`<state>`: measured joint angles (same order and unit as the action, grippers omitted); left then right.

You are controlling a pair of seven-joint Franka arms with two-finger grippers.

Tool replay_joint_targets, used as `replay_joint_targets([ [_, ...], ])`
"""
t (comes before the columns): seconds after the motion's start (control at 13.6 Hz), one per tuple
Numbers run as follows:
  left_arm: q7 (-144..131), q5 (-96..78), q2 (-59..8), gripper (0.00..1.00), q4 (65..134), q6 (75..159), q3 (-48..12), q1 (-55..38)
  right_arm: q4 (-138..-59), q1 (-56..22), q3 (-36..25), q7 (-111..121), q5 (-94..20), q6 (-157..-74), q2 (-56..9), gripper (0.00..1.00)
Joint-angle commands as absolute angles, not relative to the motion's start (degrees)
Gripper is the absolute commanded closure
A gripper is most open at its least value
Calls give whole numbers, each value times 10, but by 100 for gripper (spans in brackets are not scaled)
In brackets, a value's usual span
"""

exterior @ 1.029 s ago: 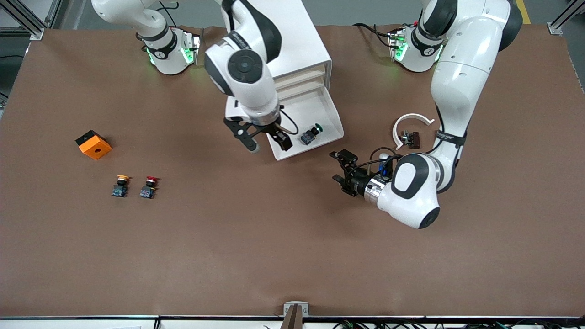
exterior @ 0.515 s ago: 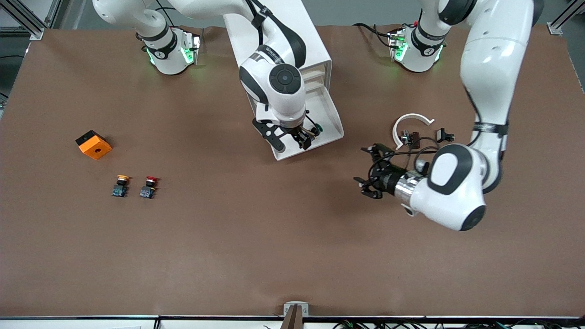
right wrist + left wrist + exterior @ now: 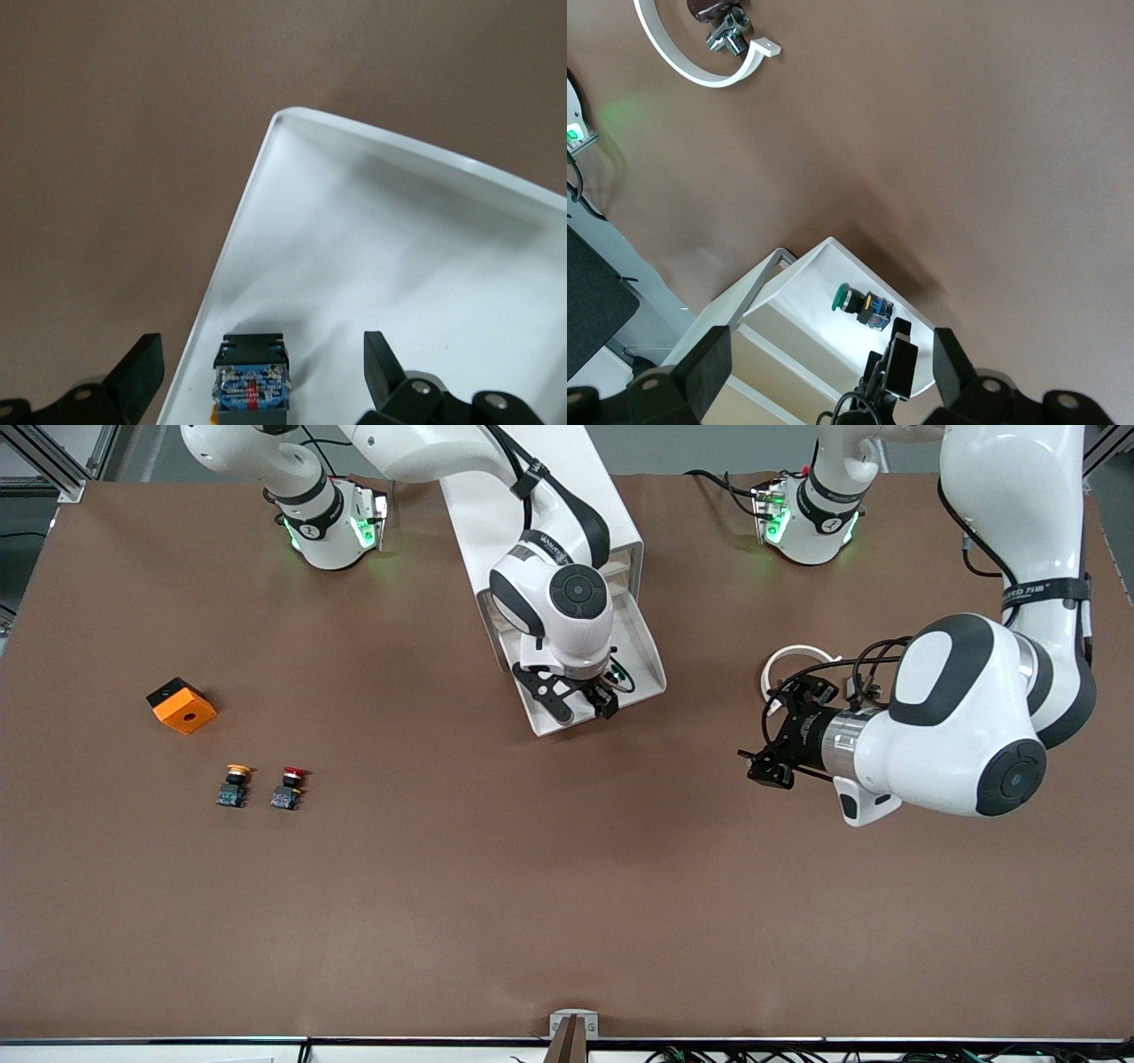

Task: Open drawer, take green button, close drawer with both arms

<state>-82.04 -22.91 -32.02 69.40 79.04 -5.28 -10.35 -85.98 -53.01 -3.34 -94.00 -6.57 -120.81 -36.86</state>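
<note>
The right gripper (image 3: 580, 704), jaws spread, has moved in over the button (image 3: 862, 305) lying in the open drawer (image 3: 651, 677); the grasp looks imminent. The left gripper (image 3: 788, 731), also spread, has pulled back over the table (image 3: 443, 886).

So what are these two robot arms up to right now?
The bottom drawer of the white cabinet is pulled out, with a green button lying in it. The right gripper hangs open over that button, about to pick it up. The left gripper, also open and empty, waits above the table near a white ring.
</note>
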Motion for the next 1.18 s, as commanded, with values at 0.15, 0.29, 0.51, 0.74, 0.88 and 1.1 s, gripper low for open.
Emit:
replay_joint_targets([
  [0.15,-751,-179,-295,0,710,791,-48,-108,-843,-547,-40,-952,-62,-1207,-384,0],
  [0.29,-688,-176,-294,0,720,795,-50,-106,-843,-548,-40,-953,-62,-1214,-388,0],
  [0.51,-586,-167,-282,0,749,795,-50,-106,-842,-550,-40,-961,-62,-1224,-395,0],
  [0.74,-501,-132,-263,0,779,802,-52,-111,-843,-553,-40,-962,-63,-1232,-395,0],
  [0.88,-449,-127,-241,0,820,827,-54,-107,-842,-554,-40,-962,-64,-1232,-395,0],
  [1.1,-348,-104,-196,0,909,883,-54,-104,-842,-555,-40,-962,-65,-1232,-395,0],
])
